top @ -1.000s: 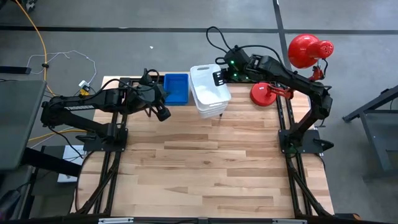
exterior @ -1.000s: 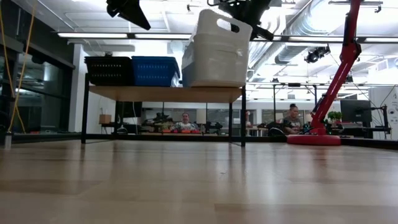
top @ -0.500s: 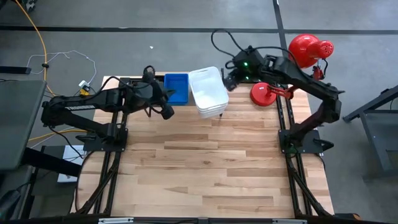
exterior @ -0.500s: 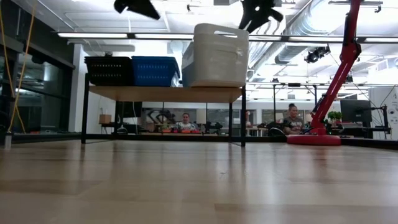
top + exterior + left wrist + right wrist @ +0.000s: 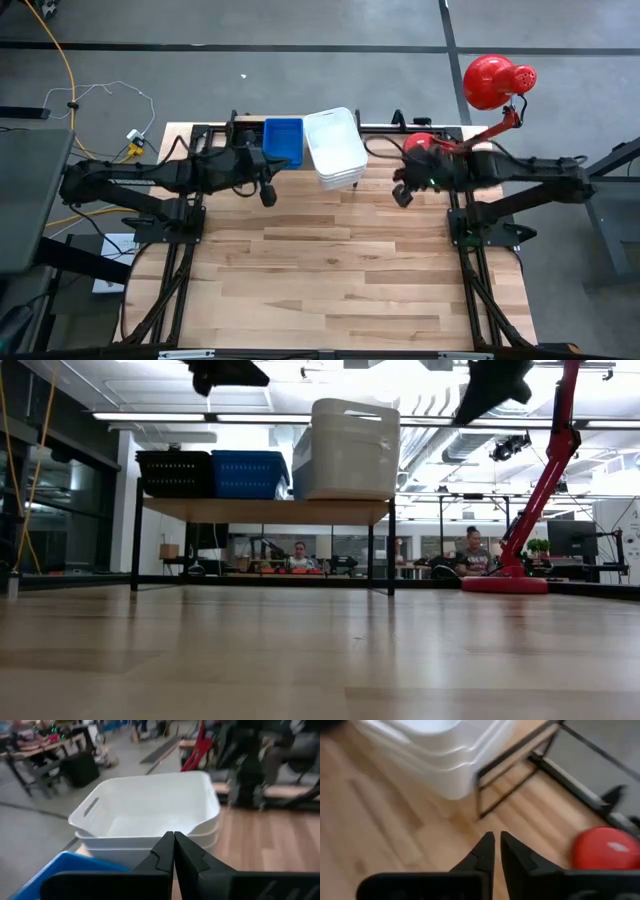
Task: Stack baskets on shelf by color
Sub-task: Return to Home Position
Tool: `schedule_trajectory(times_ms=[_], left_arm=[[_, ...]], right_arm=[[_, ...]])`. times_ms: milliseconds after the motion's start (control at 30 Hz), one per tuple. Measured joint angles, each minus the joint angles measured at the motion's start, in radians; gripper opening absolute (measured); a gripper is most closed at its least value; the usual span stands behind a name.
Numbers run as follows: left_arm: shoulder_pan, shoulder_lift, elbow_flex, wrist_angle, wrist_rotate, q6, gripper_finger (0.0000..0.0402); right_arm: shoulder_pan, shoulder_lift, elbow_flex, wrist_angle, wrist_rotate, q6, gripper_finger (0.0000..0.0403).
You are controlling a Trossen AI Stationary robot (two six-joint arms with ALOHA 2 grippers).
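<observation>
Three small stacks sit on the light-wood shelf (image 5: 265, 510) at the table's far edge. The white baskets (image 5: 335, 150) stand nested at its right end, level in the low view (image 5: 347, 450). The blue baskets (image 5: 284, 142) are in the middle, the black baskets (image 5: 173, 473) on the left, hidden under my left arm from above. My left gripper (image 5: 268, 192) hovers shut just near of the blue stack, facing the white baskets (image 5: 150, 810). My right gripper (image 5: 400, 195) hangs shut over bare table right of the shelf.
The red lamp has its base (image 5: 425, 150) on the table's far right corner, close behind my right gripper, also red in the right wrist view (image 5: 605, 850), with its head (image 5: 495, 80) beyond the edge. The shelf's black leg (image 5: 480, 795) stands near the white stack. People sit in the room behind.
My right gripper has let go of the top white basket's far right rim and swung away toward the table's right and near side. The basket, tilted a second ago, has dropped level onto the white stack. My left gripper has shifted slightly toward the near edge.
</observation>
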Motion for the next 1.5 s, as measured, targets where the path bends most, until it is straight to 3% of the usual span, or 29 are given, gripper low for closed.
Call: schedule_trajectory(times_ms=[200, 367, 533, 733, 1100, 1300, 1500], left_arm=[[-0.064, -0.064, -0.185, 0.274, 0.080, -0.007, 0.0000], [-0.165, -0.099, -0.236, 0.288, 0.063, -0.021, 0.0000], [-0.271, -0.113, -0.240, 0.224, -0.044, -0.034, 0.0000], [-0.375, -0.118, -0.240, 0.146, -0.183, -0.070, 0.0000], [-0.510, -0.126, -0.240, 0.025, -0.392, -0.137, 0.0000], [-0.547, -0.162, -0.240, 0.023, -0.467, -0.139, 0.0000], [-0.557, -0.229, -0.240, 0.025, -0.467, -0.089, 0.0000]], right_arm=[[0.097, -0.056, -0.254, 0.333, 0.081, 0.034, 0.0005], [0.097, 0.013, -0.365, 0.604, 0.158, -0.098, 0.0002], [0.071, 0.084, -0.355, 0.680, 0.307, -0.190, 0.0000], [0.043, 0.133, -0.352, 0.812, 0.273, -0.282, 0.0000], [0.036, 0.136, -0.352, 0.883, 0.183, -0.264, 0.0000], [0.036, 0.136, -0.352, 0.934, 0.142, -0.274, 0.0000], [0.036, 0.123, -0.352, 0.934, 0.146, -0.337, 0.0000]])
